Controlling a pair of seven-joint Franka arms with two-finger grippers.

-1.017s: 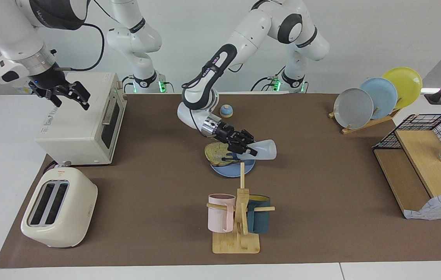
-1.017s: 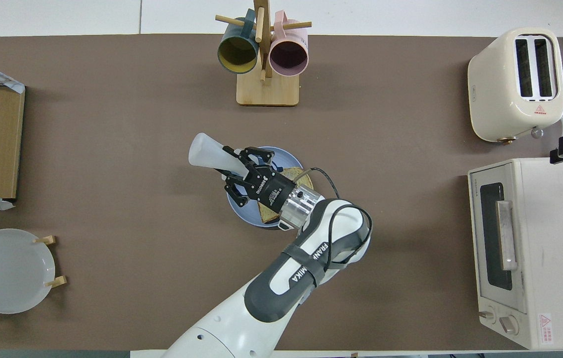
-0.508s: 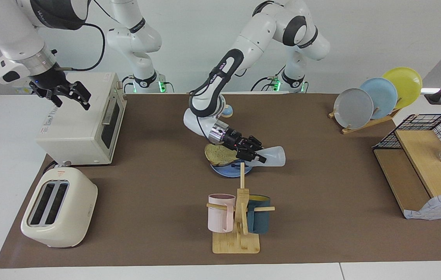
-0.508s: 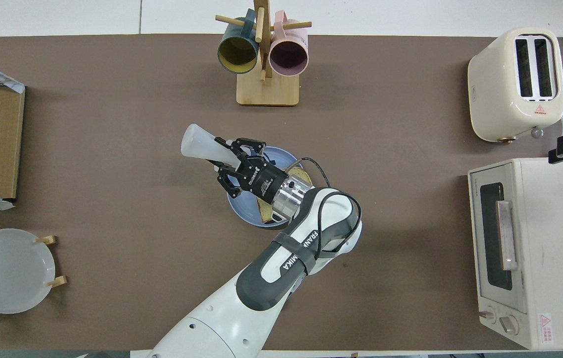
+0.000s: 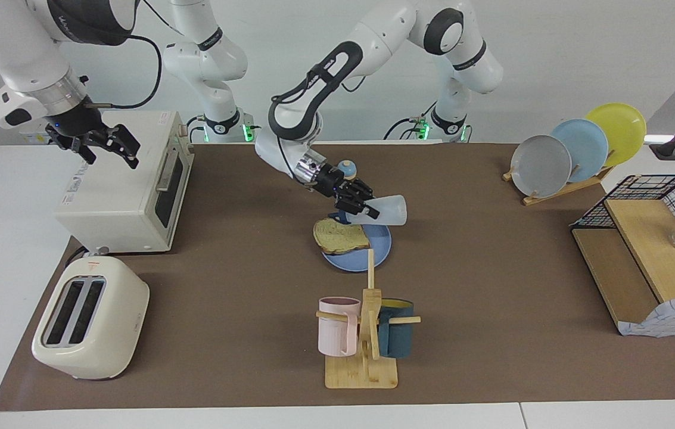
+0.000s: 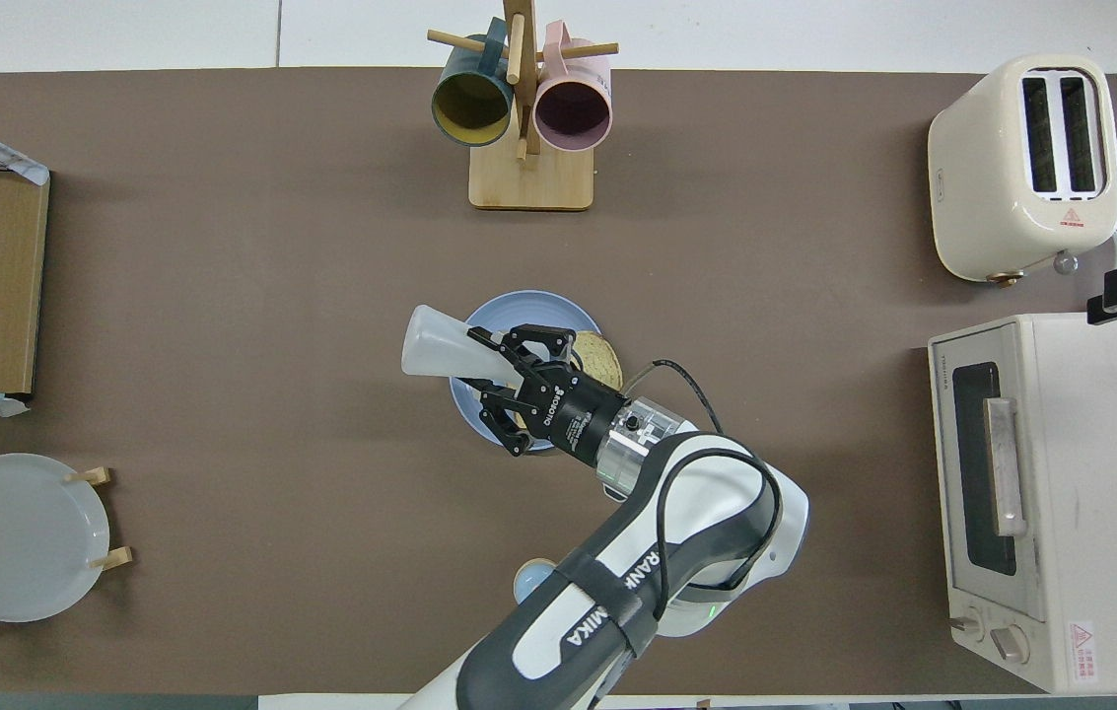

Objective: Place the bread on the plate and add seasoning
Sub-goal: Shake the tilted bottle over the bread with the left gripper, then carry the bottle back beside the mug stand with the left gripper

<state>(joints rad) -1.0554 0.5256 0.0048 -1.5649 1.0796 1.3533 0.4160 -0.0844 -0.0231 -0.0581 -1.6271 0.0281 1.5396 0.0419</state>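
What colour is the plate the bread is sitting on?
Medium blue. The plate under the bread shows best in the facing view.

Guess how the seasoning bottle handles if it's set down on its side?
The seasoning bottle, held sideways by the left gripper over the plate, looks round and tapered, so it would likely roll in an arc. Translucent plastic suggests it is light, perhaps squeezable.

Bread (image 5: 340, 236) tan, speckled, brown crust; plate (image 5: 379, 244) medium blue; seasoning (image 5: 386, 211) translucent whitish.
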